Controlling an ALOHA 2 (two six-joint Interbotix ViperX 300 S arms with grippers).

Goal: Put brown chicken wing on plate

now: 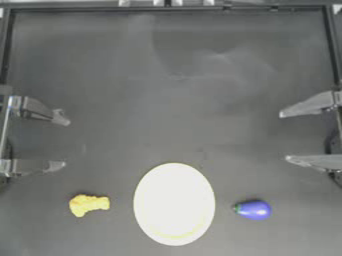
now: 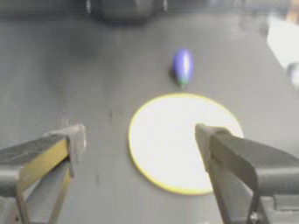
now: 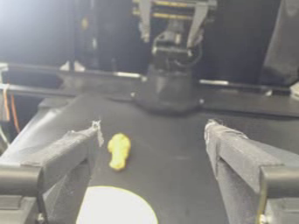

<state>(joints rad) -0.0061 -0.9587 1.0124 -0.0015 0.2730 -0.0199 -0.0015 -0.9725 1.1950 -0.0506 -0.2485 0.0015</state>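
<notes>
While both grippers wait spread and empty — left gripper (image 1: 63, 142), right gripper (image 1: 284, 137) — the brown chicken wing (image 1: 88, 204) lies lower left, beside the plate (image 1: 174, 204); it looks light, lumpy — best pinched across its narrow middle.

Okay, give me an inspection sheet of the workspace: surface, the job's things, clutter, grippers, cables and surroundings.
Surface: dark table, bare across its far half.
Job's things: brown chicken wing lies on the table left of the plate, apart from it; the plate has nothing on it.
Clutter: one blue-purple object with a green tip on the table right of the plate, not touching it.
Grippers: left gripper drawn back at the left edge, fingers open, holding nothing; right gripper drawn back at the right edge, fingers open, holding nothing.
Cables: orange wires off the table's edge in the right wrist view.
Surroundings: dark frame rail along the far edge.
</notes>
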